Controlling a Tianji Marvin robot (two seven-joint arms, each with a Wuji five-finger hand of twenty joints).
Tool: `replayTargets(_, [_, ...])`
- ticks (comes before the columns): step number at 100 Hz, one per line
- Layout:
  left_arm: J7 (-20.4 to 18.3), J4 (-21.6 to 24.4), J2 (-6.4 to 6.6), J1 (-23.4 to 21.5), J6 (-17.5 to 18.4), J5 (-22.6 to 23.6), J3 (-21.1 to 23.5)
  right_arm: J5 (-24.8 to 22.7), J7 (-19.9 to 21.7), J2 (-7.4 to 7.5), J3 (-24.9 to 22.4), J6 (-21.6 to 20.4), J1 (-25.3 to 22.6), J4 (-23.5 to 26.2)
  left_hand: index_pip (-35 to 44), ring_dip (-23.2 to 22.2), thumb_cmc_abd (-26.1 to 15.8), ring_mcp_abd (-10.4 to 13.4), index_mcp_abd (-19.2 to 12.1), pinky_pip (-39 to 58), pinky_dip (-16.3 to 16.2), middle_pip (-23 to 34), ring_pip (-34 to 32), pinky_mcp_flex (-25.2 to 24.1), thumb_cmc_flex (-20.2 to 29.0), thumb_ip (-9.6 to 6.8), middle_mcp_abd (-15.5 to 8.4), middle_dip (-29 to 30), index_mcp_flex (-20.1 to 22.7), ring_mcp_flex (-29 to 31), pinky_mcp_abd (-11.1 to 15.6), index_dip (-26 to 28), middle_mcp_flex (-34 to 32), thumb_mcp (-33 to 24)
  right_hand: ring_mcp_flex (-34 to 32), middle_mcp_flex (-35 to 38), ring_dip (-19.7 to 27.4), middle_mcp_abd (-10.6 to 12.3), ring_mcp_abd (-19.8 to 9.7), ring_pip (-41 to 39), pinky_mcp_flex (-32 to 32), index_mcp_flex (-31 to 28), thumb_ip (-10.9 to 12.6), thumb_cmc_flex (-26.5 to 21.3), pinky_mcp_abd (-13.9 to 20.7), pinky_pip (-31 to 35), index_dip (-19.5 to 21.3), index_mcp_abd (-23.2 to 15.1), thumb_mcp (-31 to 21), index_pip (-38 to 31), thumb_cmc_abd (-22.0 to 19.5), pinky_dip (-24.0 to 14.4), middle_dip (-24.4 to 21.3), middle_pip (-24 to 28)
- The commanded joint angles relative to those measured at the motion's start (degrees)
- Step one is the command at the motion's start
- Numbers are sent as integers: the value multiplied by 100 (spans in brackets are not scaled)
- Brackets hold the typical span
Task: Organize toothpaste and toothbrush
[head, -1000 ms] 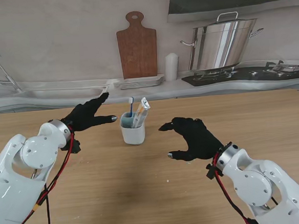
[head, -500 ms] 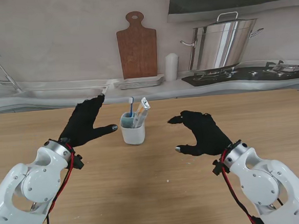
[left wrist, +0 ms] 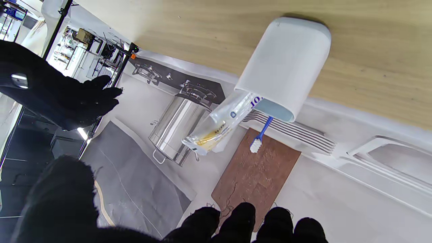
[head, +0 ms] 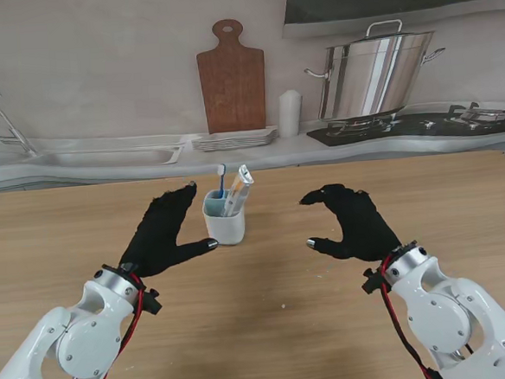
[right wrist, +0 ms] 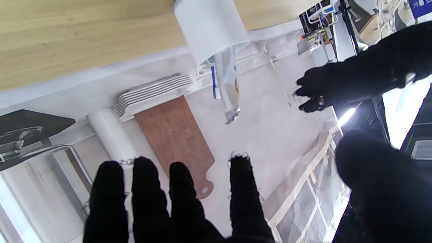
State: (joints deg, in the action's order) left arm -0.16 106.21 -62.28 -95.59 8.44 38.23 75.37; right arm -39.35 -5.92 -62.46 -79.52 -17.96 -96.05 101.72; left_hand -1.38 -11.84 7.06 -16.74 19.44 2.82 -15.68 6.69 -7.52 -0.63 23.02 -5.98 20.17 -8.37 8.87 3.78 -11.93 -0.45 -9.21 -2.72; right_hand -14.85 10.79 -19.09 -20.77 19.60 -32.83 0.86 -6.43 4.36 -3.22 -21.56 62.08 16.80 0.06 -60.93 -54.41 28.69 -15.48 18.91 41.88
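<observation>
A white cup (head: 225,224) stands upright on the wooden table, also seen as the cup (left wrist: 287,64) and the cup (right wrist: 209,27) in the wrist views. Inside it stand a blue toothbrush (head: 221,181) with a white head and a clear toothpaste tube (head: 239,189); the toothbrush (left wrist: 261,132) and the tube (left wrist: 221,125) show again in the left wrist view. My left hand (head: 165,235) is open just left of the cup, its thumb tip close to the cup's base, holding nothing. My right hand (head: 352,224) is open to the cup's right, well apart from it.
Beyond the table's far edge runs a printed kitchen backdrop with a brown cutting board (head: 231,74), a steel pot (head: 374,72), a stack of plates (head: 234,139) and a sink (head: 85,156). Bare wood surrounds the cup.
My left hand has drawn back toward me and moved right, closer to the cup. My right hand has shifted right and slightly farther away. The cup has not moved.
</observation>
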Motion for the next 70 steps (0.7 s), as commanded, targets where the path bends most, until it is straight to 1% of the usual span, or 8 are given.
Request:
replayTargets(1, [9,50,-53,-151,-15,-15,-35,7,185,-65,-5,25,-48,-8,12,66,-190,107,206,-138,121,4,-12,16,-104,25,-80,19,-31,-31,312,66,53,91,-240,199,-58,32,-61,3,-205,-136,25,57,-45,89,43,139,-146,-90,100,-110,60,95])
replayTargets(6, [88,41,-65,-198,6,-23,-44,50,164,-74,-21,39,-76,-8,39,72,-175,85,219,-141,145,22,-30,55,-100,23,-76,11,4,-7,288,79,27,93,-467,440,-62,22,-8,31,-365,-348,-14,37,-122,101,56,171,-198,-47,142,-156,29,15])
replayTargets(14, [123,46,-64,-297,58,10,-18,101,192,-75,-85,62,-159,32,75,73,-190,59,229,-134,168,52,-69,107,-100,19,-45,-4,25,16,236,103,8,91,-945,975,-82,-14,159,23,-675,-763,-100,-14,-283,138,93,217,-292,36,245,-236,4,-125])
replayTargets(25, [211,28,-75,-418,78,31,24,95,158,-81,-152,63,-260,47,173,65,-172,39,223,-112,206,157,-185,163,-75,17,-42,-67,52,37,195,208,-17,88,-1364,1396,-113,-119,363,-57,-946,-1021,-143,-33,-465,207,127,237,-355,48,296,-294,15,-152])
replayTargets(39, [312,-26,-98,-496,40,-19,37,85,129,-84,-170,70,-314,19,314,73,-154,25,207,-71,220,242,-287,201,-45,16,-31,-121,50,52,153,345,-35,86,-1746,1768,-214,-145,340,-241,-1194,-1247,-182,-47,-556,335,156,192,-389,69,343,-377,56,-113])
replayTargets(47, [367,-89,-110,-495,39,-58,18,94,138,-83,-155,99,-319,-13,414,55,-128,-7,195,-32,210,314,-374,239,-23,16,-9,-165,54,59,108,425,-51,86,-1812,1843,-250,-137,323,-266,-1243,-1292,-198,-53,-568,359,170,176,-408,85,354,-402,70,-114])
replayTargets(63, [322,-189,-107,-465,65,-146,-7,142,169,-82,-111,172,-332,-72,465,48,-136,-31,140,-3,196,344,-419,267,-9,19,-9,-184,61,78,69,464,-73,84,-1896,1920,-313,-154,333,-271,-1297,-1374,-249,-72,-618,371,203,169,-447,113,401,-444,93,-137])
replayTargets(70, [314,-210,-105,-453,69,-159,-16,140,160,-82,-101,178,-334,-97,526,12,-132,-52,126,30,173,422,-504,291,11,23,9,-231,75,84,12,507,-82,85,-1923,1940,-331,-154,341,-274,-1316,-1414,-265,-72,-617,377,215,162,-452,113,417,-456,101,-137])
